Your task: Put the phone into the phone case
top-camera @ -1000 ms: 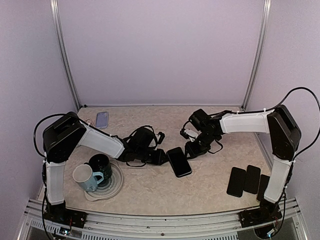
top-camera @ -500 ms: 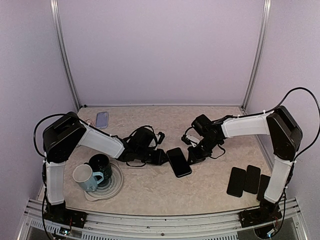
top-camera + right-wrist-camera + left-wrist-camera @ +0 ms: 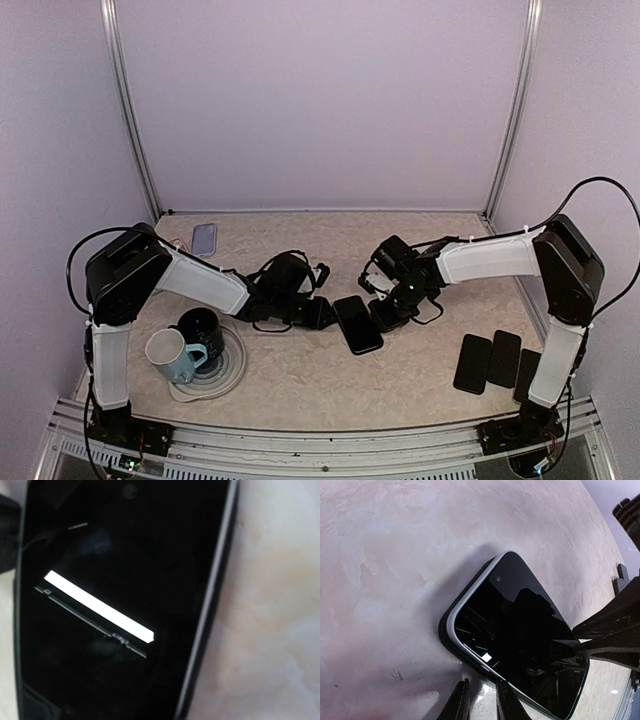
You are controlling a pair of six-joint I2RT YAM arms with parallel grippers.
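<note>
The black phone [image 3: 357, 323] with a silver rim lies face up in the middle of the table, between both grippers. In the left wrist view the phone [image 3: 520, 630] rests on the black phone case [image 3: 443, 630], whose rim shows outside the silver edge at the near corner. My left gripper [image 3: 322, 313] is low at the phone's left side. Its fingertips [image 3: 462, 700] stand a narrow gap apart with only table between them. My right gripper [image 3: 386, 314] presses at the phone's right edge, where its fingers [image 3: 615, 622] touch the phone. The right wrist view is filled by the dark screen [image 3: 115, 580], so those jaws are hidden.
A light blue mug [image 3: 168, 352] and a black mug [image 3: 203, 326] sit on a grey plate [image 3: 236, 372] at the front left. A lilac phone-shaped item [image 3: 203, 238] lies at the back left. Three black slabs [image 3: 472, 362] lie at the front right.
The right gripper has come toward the front from behind the phone onto its right edge. The left arm and the phone have barely moved.
</note>
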